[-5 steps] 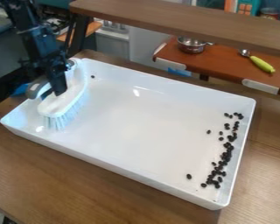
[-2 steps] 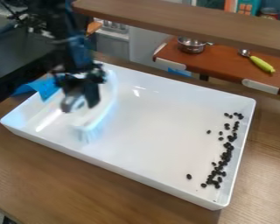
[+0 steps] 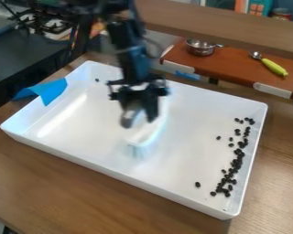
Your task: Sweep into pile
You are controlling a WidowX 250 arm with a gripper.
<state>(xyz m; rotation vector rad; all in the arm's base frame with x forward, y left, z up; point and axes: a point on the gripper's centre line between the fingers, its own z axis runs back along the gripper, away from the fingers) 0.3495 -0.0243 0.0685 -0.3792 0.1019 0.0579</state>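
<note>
Camera view: pincer (image 3: 139,107) closed on brush (image 3: 146,134), both blurred, approx mid-tray (image 3: 112,172). Beans (image 3: 236,162) mostly along tray's RH wall, w/ a few strays nearby & 1 nr far L corner. Blue sheet (image 3: 51,90) on L rim. Tray's on wood surface (image 3: 51,183); pot (image 3: 200,47) & spoon (image 3: 274,67) behind.

White oblong brush (image 3: 151,134) is pointing pale bristles (image 3: 137,150) down, midway across glossy white rectangular tray (image 3: 112,172). Small black rounded pellets (image 3: 235,170) are lying mostly strung along right wall; one is sitting near far-left corner.
</note>
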